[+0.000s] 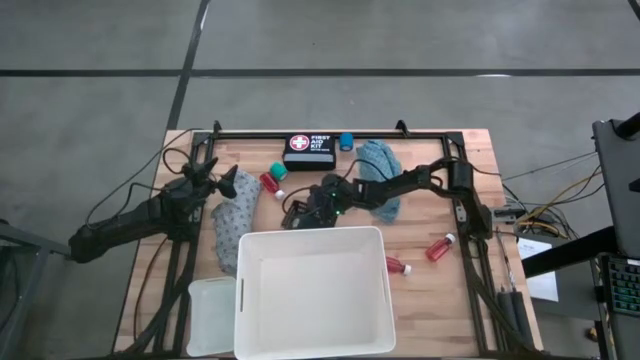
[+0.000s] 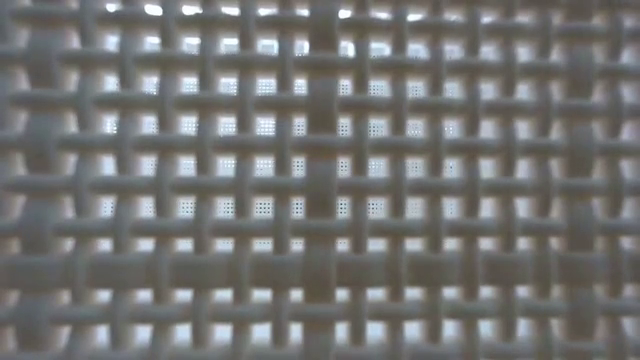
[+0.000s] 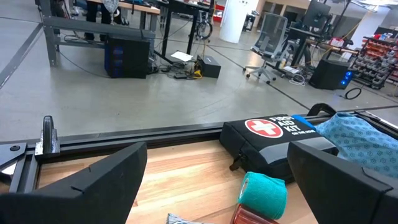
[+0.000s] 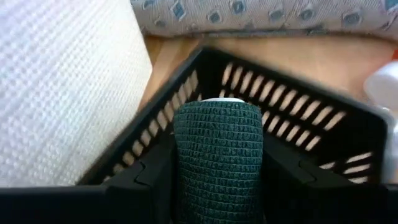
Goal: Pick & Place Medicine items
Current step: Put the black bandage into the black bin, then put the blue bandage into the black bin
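My right gripper reaches in from the right over the black mesh tray, just beyond the big white tub. It is shut on a dark green bandage roll. At the table's left my left gripper waits open with nothing between its fingers. A red bottle and a small green roll lie by the first aid kit. A small blue tub stands by the kit. Two red bottles lie on the table at the right. The grey patterned cloth lies flat and the teal cloth lies crumpled. My right gripper pinches the dark green roll by its curved sides between its two fingers. The roll lies along the fingers, its white-cored end pointing forward. The fingers slant downward into the tray. Whether the roll touches the tray floor, I cannot tell.
The big white tub fills the table's near middle, with a smaller clear tub at its left. A black rail frame runs along the far edge. A white lattice fills the whole low view.
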